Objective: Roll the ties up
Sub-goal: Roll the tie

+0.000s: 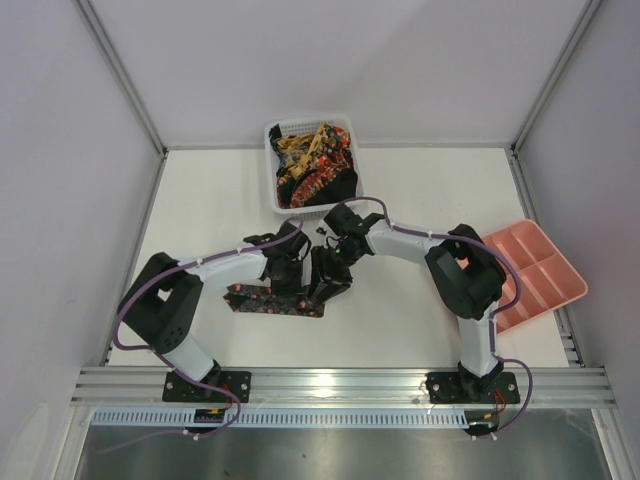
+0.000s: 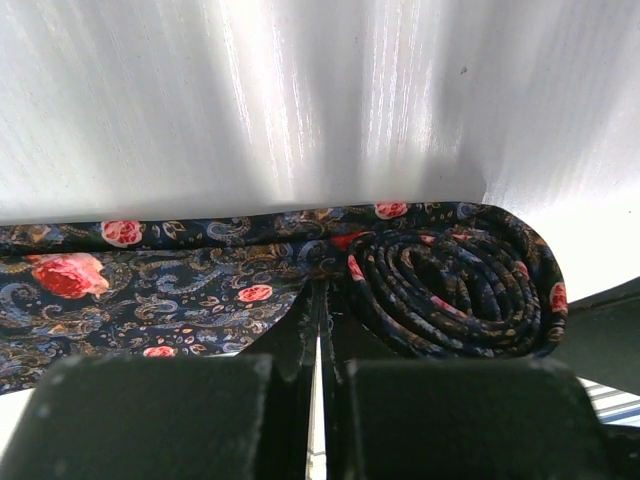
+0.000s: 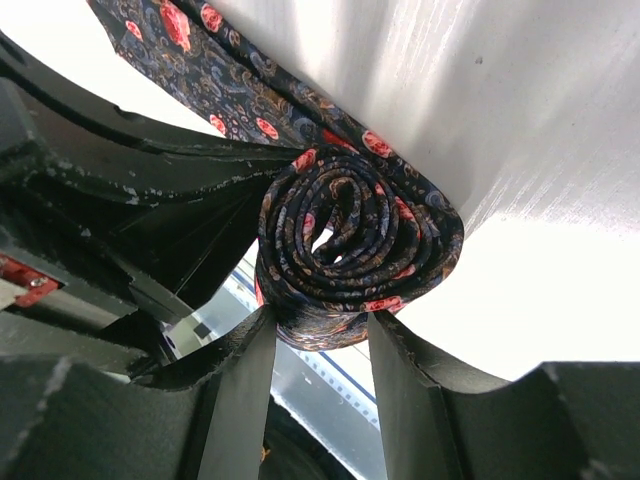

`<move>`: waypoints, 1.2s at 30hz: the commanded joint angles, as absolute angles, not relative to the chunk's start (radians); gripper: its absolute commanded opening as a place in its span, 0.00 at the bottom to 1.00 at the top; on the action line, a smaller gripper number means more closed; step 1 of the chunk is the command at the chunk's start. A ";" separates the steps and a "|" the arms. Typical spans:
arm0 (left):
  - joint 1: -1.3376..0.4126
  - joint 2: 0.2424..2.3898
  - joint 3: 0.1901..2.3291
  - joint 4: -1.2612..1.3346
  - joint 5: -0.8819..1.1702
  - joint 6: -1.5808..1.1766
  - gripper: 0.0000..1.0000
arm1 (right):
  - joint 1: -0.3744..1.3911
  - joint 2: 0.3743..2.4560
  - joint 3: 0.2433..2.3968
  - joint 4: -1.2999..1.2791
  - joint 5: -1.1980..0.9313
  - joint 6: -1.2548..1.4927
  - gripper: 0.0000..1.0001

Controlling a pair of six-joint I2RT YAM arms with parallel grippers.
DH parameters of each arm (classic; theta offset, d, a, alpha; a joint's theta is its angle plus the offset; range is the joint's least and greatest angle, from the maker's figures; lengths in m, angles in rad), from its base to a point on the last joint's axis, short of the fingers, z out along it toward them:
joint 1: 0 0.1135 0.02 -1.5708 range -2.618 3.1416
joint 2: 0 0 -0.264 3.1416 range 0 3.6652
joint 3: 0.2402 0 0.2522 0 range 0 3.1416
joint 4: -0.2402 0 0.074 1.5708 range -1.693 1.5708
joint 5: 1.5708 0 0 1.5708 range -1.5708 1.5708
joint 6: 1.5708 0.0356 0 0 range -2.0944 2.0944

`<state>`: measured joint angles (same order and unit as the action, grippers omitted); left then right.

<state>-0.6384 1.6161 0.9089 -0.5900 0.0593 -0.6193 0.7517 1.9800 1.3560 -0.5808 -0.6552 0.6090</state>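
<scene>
Bounding walls [image 1: 120, 70]: white panels on left, back and right, meeting the table at its edges.
Table [image 1: 430, 190]: white, with bare surface on the far left, the far right and the near right. An aluminium rail [image 1: 340, 382] runs along the near edge.
Arms: both elbows are bent outward and the wrists meet at table centre, close together. This is the tightest spot.
Tray [image 1: 545, 262]: pink, at the right edge, angled, near the right elbow.
Basket [image 1: 271, 170]: white mesh, against the back edge, just beyond the two wrists. It holds a heap of patterned ties [image 1: 315, 160].
Tie [image 1: 262, 300]: dark paisley with red roses, lying flat on the table centre-left, running from under the left wrist out to the left.
Roll [image 3: 350, 240]: the tie's right end, wound into a tight spiral standing on edge, with the flat tail leading off it.
Right pincer [image 3: 320, 318]: partly closed and still closing on the roll's lower rim, with fingers [image 3: 235, 400] on both sides touching the fabric.
Left pincer [image 2: 318, 300]: clenched to a thin slit, with the tips on the tie just beside the roll. Can't tell whether fabric is caught between them.
</scene>
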 commanded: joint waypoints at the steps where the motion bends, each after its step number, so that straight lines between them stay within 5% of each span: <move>1: -0.632 1.592 0.930 -0.586 0.051 -0.597 0.01 | 0.756 1.997 1.407 -0.569 -0.657 0.617 0.47; 22: -0.630 1.657 0.882 -0.416 0.272 -0.643 0.00 | 0.781 2.042 1.404 -0.506 -0.652 0.591 0.42; 36: -0.630 1.648 0.850 -0.420 0.226 -0.647 0.01 | 0.790 2.169 1.485 -0.616 -0.526 0.713 0.00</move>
<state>-0.6128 1.6386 0.8787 -0.4835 0.2134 -0.6296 0.7609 2.0785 1.4479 -0.6098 -0.6670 0.6857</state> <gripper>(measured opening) 0.009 0.224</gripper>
